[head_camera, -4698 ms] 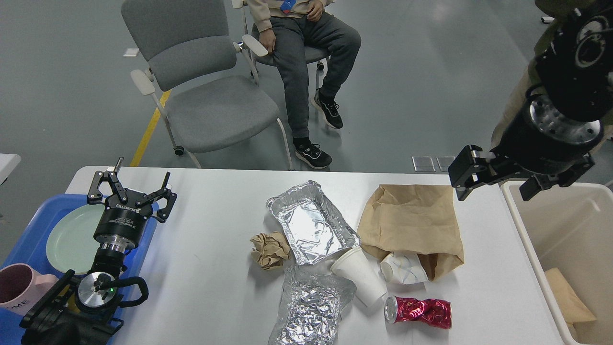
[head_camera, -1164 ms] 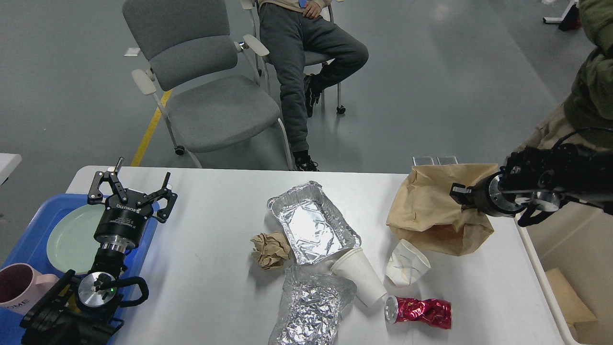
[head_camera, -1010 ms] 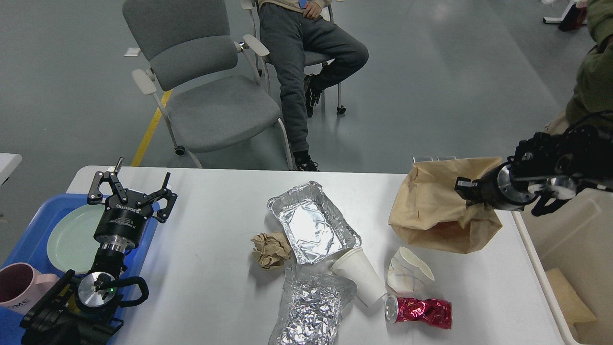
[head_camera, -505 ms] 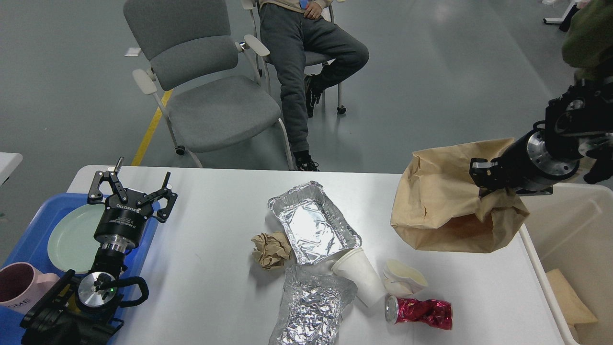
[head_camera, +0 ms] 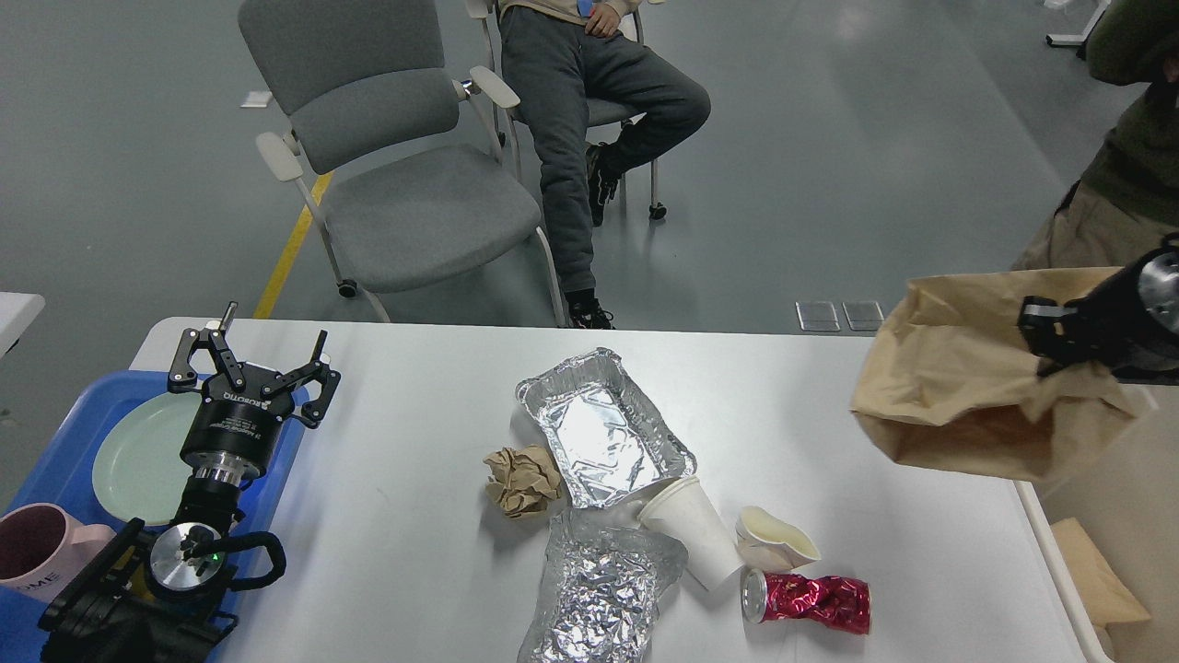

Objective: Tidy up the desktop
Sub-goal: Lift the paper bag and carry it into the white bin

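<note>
Right claw (head_camera: 1045, 345) clamped on paper bag (head_camera: 958, 387), lifted clear above desk (head_camera: 405, 516) right edge. Left claw (head_camera: 253, 354) spread wide, empty, over blue tray (head_camera: 55, 465). Desk littered centre.

Paper cups: 2 (head_camera: 693, 531) (head_camera: 772, 551). Foil items: 2 (head_camera: 601, 440) (head_camera: 599, 597). Crushed can: 1 (head_camera: 809, 599). Paper wad: 1 (head_camera: 521, 481). Brown bag: 1 (head_camera: 967, 396). Plate: 1 (head_camera: 134, 456). Mug: 1 (head_camera: 41, 551).
</note>
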